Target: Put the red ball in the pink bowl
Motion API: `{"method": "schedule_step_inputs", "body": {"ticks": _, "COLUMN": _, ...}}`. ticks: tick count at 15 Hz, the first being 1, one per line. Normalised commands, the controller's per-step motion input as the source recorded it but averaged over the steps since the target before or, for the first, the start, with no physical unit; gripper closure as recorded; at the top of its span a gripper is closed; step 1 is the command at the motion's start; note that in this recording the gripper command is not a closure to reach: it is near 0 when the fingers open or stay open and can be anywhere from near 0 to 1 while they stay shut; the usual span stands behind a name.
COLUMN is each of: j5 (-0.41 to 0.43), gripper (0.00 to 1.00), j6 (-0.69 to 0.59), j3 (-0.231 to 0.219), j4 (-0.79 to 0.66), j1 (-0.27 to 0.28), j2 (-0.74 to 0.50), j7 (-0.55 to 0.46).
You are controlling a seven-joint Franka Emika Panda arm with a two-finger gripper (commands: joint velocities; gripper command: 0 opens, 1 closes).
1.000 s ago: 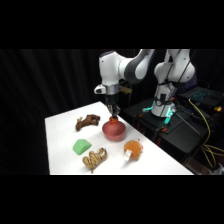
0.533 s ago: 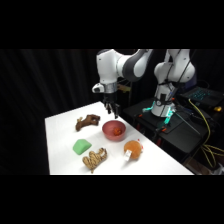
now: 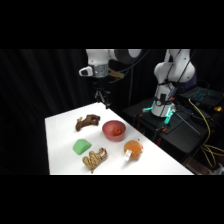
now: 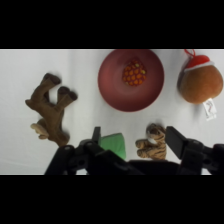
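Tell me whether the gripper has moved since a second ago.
Yes. The gripper has risen away from the pink bowl, where it hung low before; the red ball lies inside the bowl.

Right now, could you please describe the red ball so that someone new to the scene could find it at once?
On the white table, find the widest round item, the pink bowl, between a brown plush animal and an orange-brown toy. The red ball lies inside it. It is the smallest thing there, red-orange, and the only one in the bowl.
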Motion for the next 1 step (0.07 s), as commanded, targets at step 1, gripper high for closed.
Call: {"method": "schedule_step_inputs", "body": {"ticks": 1, "j5": -0.161, "gripper": 0.0, "j6": -0.26, "j3": 0.031, "j4": 0.3, "j1": 0.025, "j2": -0.12, "j7": 0.27}}
